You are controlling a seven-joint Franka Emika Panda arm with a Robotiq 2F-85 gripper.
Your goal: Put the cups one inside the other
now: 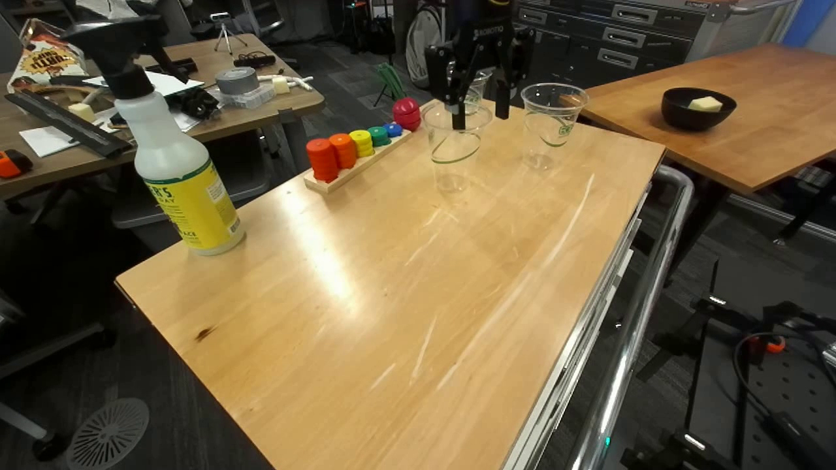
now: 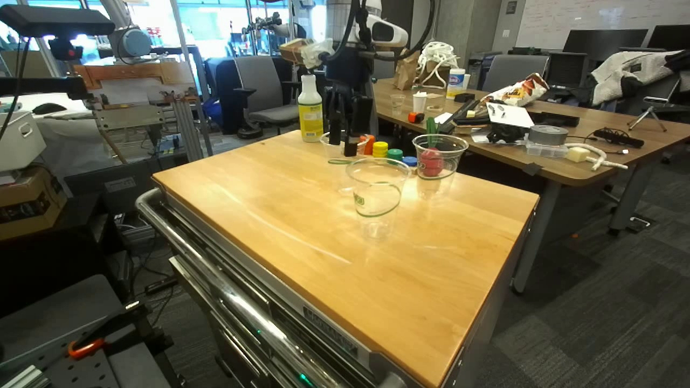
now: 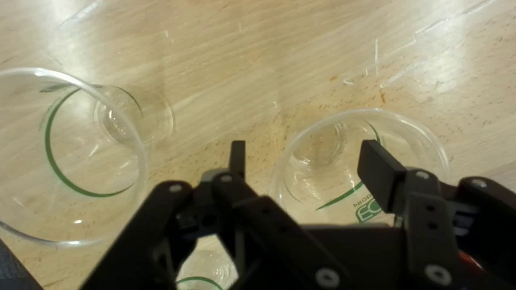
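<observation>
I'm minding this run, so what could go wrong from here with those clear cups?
In the wrist view, one finger of the open gripper overlaps the opening of the right-hand cup, while the other finger appears outside its rim; lowering or closing might pinch or tip it. The left-hand cup stands nearby, so a sideways sweep could knock it over. Both are see-through, so lining them up for nesting may be hard to judge.

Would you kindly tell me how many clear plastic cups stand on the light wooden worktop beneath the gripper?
3. In an exterior view: the front cup, the right-hand cup behind it, and the far cup at the back left, partly hidden by the gripper.
</observation>
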